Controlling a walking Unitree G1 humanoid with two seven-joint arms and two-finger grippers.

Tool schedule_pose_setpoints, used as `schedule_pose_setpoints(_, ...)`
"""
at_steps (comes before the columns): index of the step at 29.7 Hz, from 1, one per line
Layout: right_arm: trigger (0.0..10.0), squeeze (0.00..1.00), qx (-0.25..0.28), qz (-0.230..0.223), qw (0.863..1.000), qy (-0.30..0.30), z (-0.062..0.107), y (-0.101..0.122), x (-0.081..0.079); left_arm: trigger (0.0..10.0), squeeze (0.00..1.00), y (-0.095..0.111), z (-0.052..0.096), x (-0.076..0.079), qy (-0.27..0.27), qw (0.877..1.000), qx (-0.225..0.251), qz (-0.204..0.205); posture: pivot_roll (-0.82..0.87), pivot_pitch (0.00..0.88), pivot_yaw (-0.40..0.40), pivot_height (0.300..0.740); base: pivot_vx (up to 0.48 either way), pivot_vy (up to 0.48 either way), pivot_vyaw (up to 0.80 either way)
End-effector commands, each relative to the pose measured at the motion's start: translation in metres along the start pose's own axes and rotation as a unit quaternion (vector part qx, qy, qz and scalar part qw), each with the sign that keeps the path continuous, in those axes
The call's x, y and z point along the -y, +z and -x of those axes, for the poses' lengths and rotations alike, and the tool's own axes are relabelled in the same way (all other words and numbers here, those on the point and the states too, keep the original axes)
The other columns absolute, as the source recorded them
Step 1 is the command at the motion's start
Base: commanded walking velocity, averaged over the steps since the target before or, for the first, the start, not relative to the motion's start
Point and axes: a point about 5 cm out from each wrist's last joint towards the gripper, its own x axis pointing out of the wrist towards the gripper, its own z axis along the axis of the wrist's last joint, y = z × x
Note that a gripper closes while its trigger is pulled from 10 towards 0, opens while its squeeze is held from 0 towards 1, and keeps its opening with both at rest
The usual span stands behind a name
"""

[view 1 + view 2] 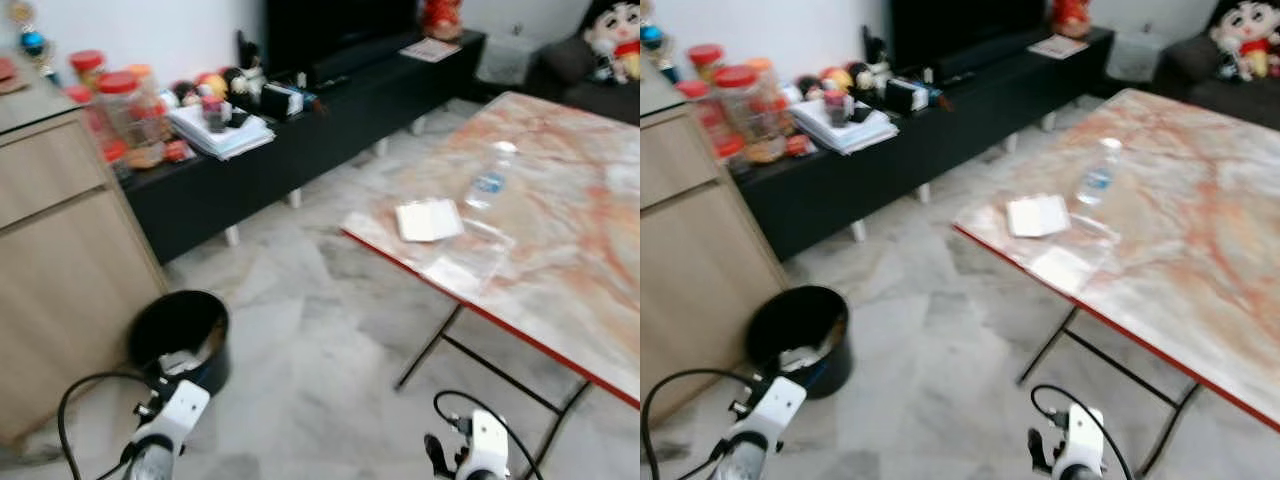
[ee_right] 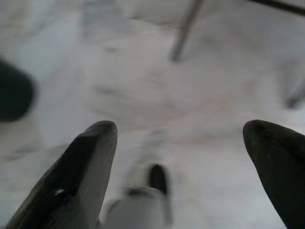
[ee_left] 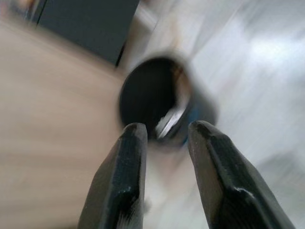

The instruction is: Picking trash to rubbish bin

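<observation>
A black rubbish bin (image 1: 180, 335) stands on the floor by the wooden cabinet, with something pale inside it. On the marble table's near corner are a white paper piece (image 1: 429, 219), a clear plastic bottle (image 1: 489, 180) standing upright and a clear plastic wrapper (image 1: 468, 262). My left arm (image 1: 170, 415) hangs low just in front of the bin. In the left wrist view the left gripper (image 3: 167, 131) is open, empty and pointed at the bin (image 3: 155, 98). My right arm (image 1: 485, 440) hangs low near the table's legs, and the right gripper (image 2: 183, 129) is wide open over bare floor.
A wooden cabinet (image 1: 60, 250) stands at the left. Along the wall runs a low black TV bench (image 1: 300, 140) crowded with jars, papers and toys. The marble table (image 1: 560, 250) on thin black legs takes up the right. Grey tiled floor (image 1: 320, 360) lies between bin and table.
</observation>
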Motion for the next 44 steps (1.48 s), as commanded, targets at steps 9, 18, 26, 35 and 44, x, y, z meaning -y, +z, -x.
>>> schedule_pose_setpoints(9, 10.0, 0.00, 0.001, -0.008, 1.000, 0.001, 0.000, 0.000, -0.002, 10.0, 0.00, -0.010, 0.005, 0.002, 0.001, 1.000, -0.018, 0.002, 0.03, 0.031, -0.011, 0.740, 0.000, -0.053, -0.80)
schedule_pose_setpoints(18, 10.0, 0.00, 0.004, -0.007, 1.000, 0.004, -0.001, 0.003, -0.004, 10.0, 0.00, -0.008, 0.004, 0.001, 0.003, 1.000, -0.016, 0.008, 0.03, 0.035, -0.016, 0.740, 0.000, 0.000, -0.80)
schedule_pose_setpoints(26, 10.0, 0.00, 0.002, -0.005, 1.000, 0.005, -0.001, 0.002, -0.004, 10.0, 0.00, -0.011, 0.005, 0.001, 0.005, 1.000, -0.021, 0.010, 0.03, 0.050, -0.023, 0.740, 0.000, 0.000, -0.80)
schedule_pose_setpoints(35, 10.0, 0.00, 0.009, -0.005, 1.000, 0.007, -0.001, 0.005, -0.003, 10.0, 0.00, -0.009, 0.004, 0.001, 0.010, 1.000, -0.021, 0.018, 0.03, 0.058, -0.029, 0.740, 0.000, 0.000, -0.44)
schedule_pose_setpoints(44, 10.0, 0.00, 0.079, 0.058, 0.994, 0.051, -0.005, 0.038, -0.010, 10.0, 0.00, 0.009, 0.004, -0.002, 0.054, 0.992, 0.018, 0.111, 0.04, 0.062, -0.033, 0.740, 0.000, 0.000, 0.00)
